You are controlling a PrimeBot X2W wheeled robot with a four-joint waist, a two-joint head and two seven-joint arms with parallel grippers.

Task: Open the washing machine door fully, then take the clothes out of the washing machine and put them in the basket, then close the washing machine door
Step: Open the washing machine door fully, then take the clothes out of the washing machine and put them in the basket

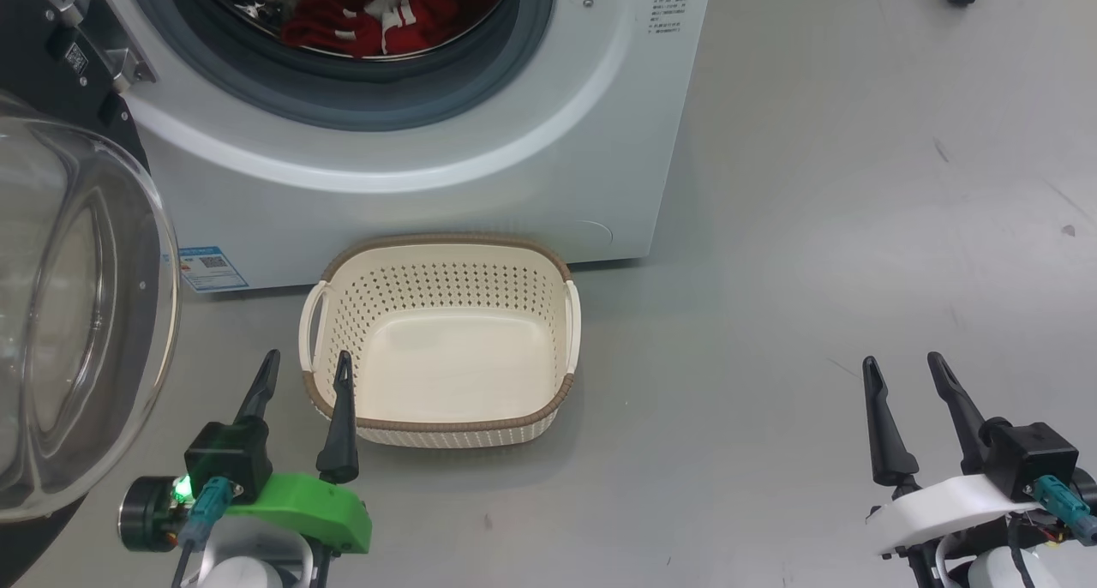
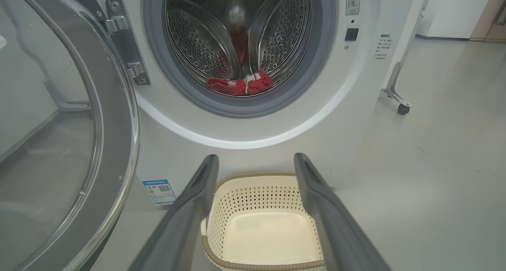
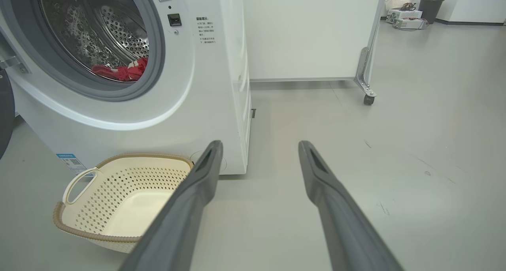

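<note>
The white washing machine [image 1: 531, 168] stands ahead with its door [image 1: 77, 314] swung open to the left, the glass bowl bulging toward me. Red clothes [image 1: 360, 18] with white trim lie at the bottom of the steel drum, also seen as clothes [image 2: 237, 85] and clothes [image 3: 120, 70]. The cream basket [image 1: 446, 258] sits empty on the floor in front of the machine. My left gripper [image 1: 307, 367] is open over the basket's left near corner, holding nothing. My right gripper [image 1: 907, 365] is open above bare floor, far right of the basket.
A blue label sticker [image 1: 207, 267] is on the machine's lower left front. A white panel on a castor leg [image 3: 365, 89] stands to the right behind the machine. Grey floor [image 1: 857, 228] spreads to the right of the basket.
</note>
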